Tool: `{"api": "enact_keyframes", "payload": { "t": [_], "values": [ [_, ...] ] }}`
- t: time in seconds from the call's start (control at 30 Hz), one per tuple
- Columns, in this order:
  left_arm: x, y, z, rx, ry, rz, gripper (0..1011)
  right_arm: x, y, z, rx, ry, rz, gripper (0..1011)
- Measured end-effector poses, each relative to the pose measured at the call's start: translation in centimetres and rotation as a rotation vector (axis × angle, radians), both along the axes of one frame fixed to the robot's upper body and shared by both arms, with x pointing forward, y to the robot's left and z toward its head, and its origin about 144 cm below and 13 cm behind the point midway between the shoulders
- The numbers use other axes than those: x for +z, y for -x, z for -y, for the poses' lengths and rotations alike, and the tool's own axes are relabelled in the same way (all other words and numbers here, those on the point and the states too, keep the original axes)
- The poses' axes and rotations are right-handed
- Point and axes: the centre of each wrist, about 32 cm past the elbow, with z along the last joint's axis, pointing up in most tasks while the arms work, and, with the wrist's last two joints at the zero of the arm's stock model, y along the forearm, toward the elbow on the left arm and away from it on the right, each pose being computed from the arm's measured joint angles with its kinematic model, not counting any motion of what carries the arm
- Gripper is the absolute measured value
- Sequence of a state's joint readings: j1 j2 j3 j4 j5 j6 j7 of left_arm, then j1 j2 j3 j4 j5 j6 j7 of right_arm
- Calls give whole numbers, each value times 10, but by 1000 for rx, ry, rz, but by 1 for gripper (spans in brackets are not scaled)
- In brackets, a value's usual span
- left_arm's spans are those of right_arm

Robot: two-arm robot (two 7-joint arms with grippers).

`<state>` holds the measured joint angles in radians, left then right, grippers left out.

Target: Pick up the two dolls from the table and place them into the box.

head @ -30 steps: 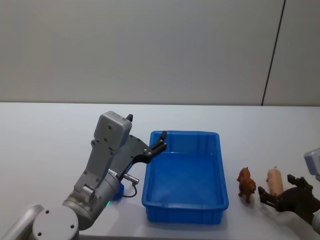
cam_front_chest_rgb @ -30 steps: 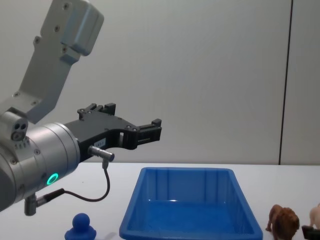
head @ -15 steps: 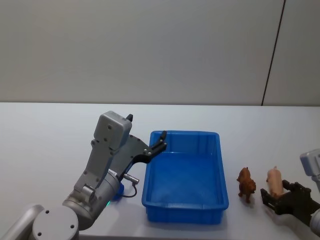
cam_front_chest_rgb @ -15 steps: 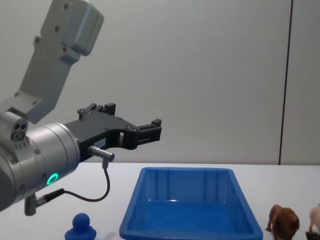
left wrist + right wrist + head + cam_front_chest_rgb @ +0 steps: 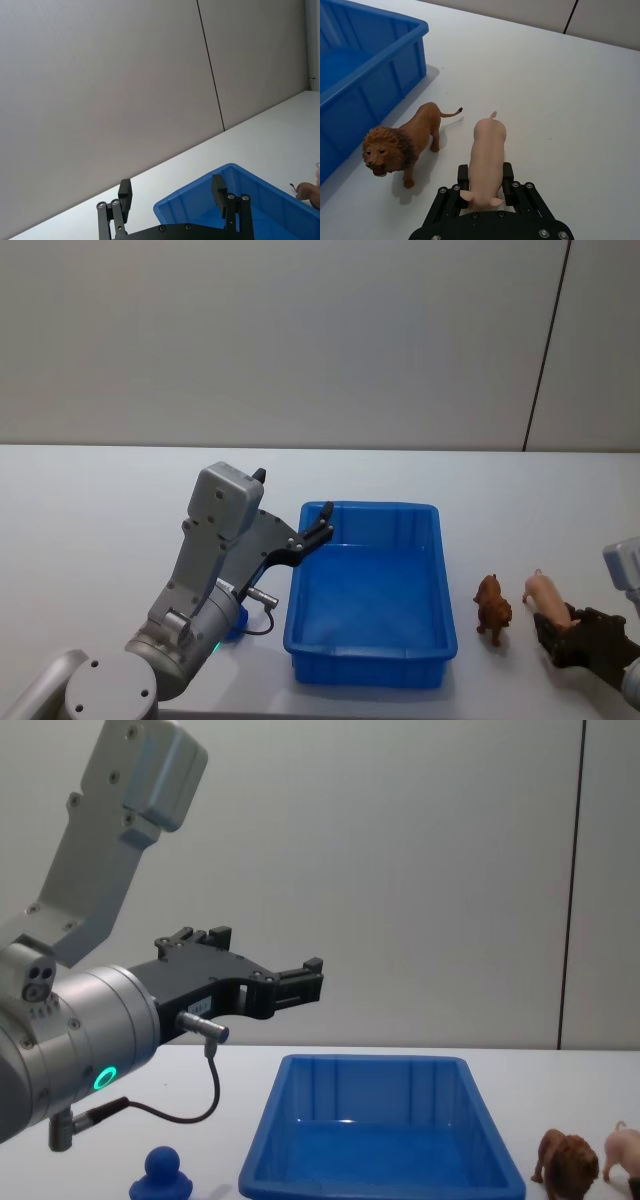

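**Tabletop holdings, listed from the robot's left to its right**

Item 1. Small blue knobbed object (image 5: 166, 1172), standing on the white table (image 5: 90, 530) beside the left arm's base, well left of the box.

Item 2. Left gripper (image 5: 171, 194), raised above the table, reaching toward the far left corner of the box. Fingers spread wide apart, gripping nothing. Thin black cable (image 5: 190, 1105) looping beneath the wrist.

Item 3. Box (image 5: 368, 662), bright blue, rectangular, with flared sides and a rolled rim. Sitting flat at the middle of the table, long side running away from the robot.

Item 4. Lion (image 5: 491, 606), brown with a shaggy mane. Upright on the table just right of the box, not touching it, head toward the robot.

Item 5. Pig (image 5: 546, 592), pale pink, just right of the lion and apart from it, tail end pointing away from the robot. Outside the box. Contact between feet and table not discernible.

Item 6. Right gripper (image 5: 485, 176), low at the table's near right edge. Fingers (image 5: 508, 175) pressed against both flanks of the pig at its head end, grasping it.
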<state>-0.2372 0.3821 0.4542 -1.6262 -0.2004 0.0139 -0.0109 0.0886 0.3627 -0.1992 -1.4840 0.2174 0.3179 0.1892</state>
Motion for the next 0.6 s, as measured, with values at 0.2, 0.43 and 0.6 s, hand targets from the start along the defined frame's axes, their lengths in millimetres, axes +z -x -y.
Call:
{"api": "enact_keyframes", "payload": {
  "t": [0.2,0.43,0.6],
  "values": [
    [0,0,0,0,0,0,1002,1,0,0,-10,-3,23,363],
    [0,0,0,0,0,0,1002,9,-4,-1,-16,-12,86,363],
    [0,0,0,0,0,0,1002,23,-10,-3,-1,-25,152,363]
  ]
}}
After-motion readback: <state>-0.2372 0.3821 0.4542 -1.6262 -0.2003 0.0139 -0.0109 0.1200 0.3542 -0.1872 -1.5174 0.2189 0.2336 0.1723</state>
